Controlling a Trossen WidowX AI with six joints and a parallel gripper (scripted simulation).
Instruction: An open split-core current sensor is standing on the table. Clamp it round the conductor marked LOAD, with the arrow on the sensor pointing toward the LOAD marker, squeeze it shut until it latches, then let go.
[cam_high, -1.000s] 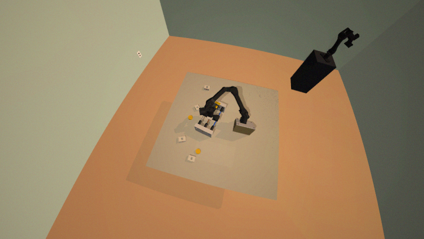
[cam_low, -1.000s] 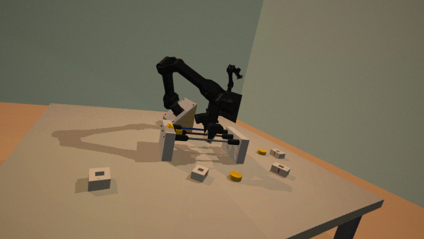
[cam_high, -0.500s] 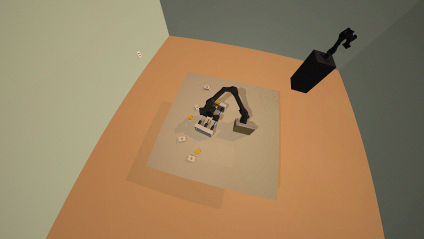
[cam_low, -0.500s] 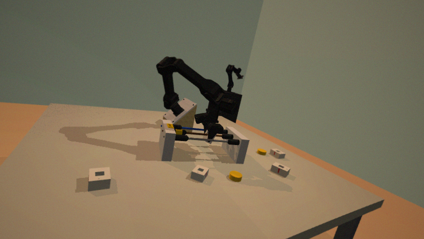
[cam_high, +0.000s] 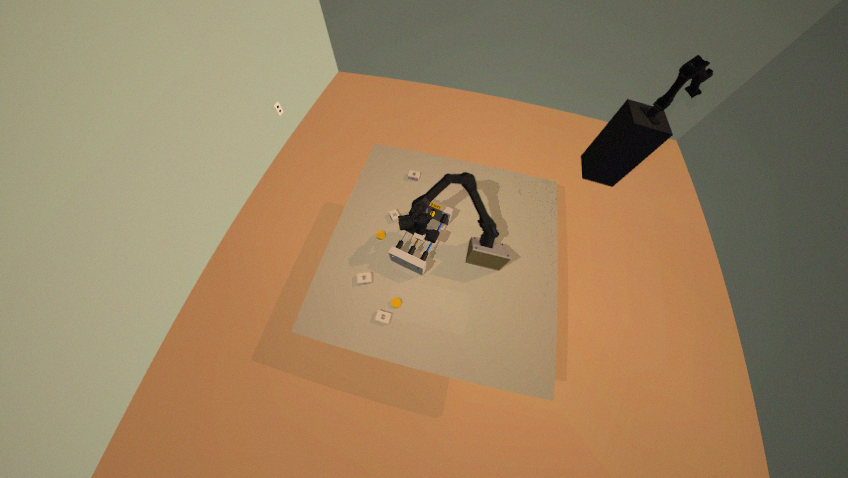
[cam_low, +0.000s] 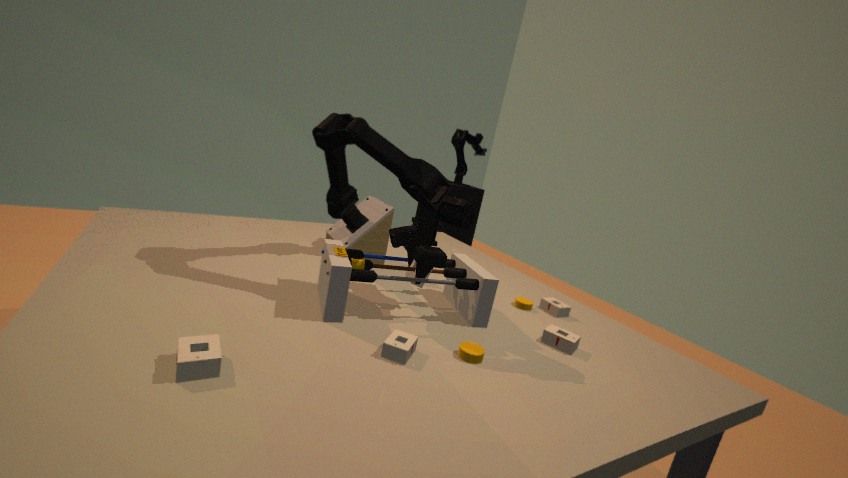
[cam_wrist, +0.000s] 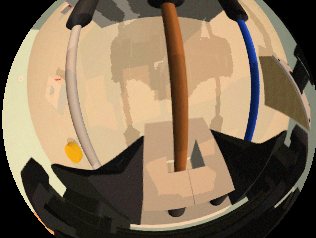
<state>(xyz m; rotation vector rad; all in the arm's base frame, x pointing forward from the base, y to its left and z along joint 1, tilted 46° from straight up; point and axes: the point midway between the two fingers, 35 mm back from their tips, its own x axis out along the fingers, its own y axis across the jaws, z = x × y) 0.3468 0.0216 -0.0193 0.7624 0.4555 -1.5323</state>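
Tool (cam_high: 420, 232) (cam_low: 422, 270) (cam_wrist: 175, 136) is clenched on the sensor (cam_high: 419, 236) (cam_low: 421, 284) (cam_wrist: 167, 190), which sits above the tabletop (cam_high: 504, 332) (cam_low: 296, 415) (cam_wrist: 102, 100) at the brown wire (cam_high: 416, 242) (cam_low: 385, 267) (cam_wrist: 177, 65), between the grey wire (cam_high: 405, 236) (cam_low: 403, 279) (cam_wrist: 72, 75) and the blue wire (cam_high: 439, 226) (cam_low: 384, 257) (cam_wrist: 254, 85). From the wrist, brown runs into the sensor's window, and the body looks shut or nearly so; we can't confirm the latch. We judge this as the squeeze step, late in the job. To do it well, we press evenly across both halves and keep the arm steady, so the squeeze goes into the latch, not into bending brown. Brown should stay inside the window, clear of the mating faces; a pinched wire could hold the latch off. A twist could drag the sensor along brown or push a finger into a neighbour. Yellow tag (cam_high: 435, 206) (cam_low: 340, 251) is at one end; we can't read it or see the arrow, so we check wire and direction before committing. Once it's latched, we open straight and wide, with no sideways pull, then back off along a path clear of grey and blue.
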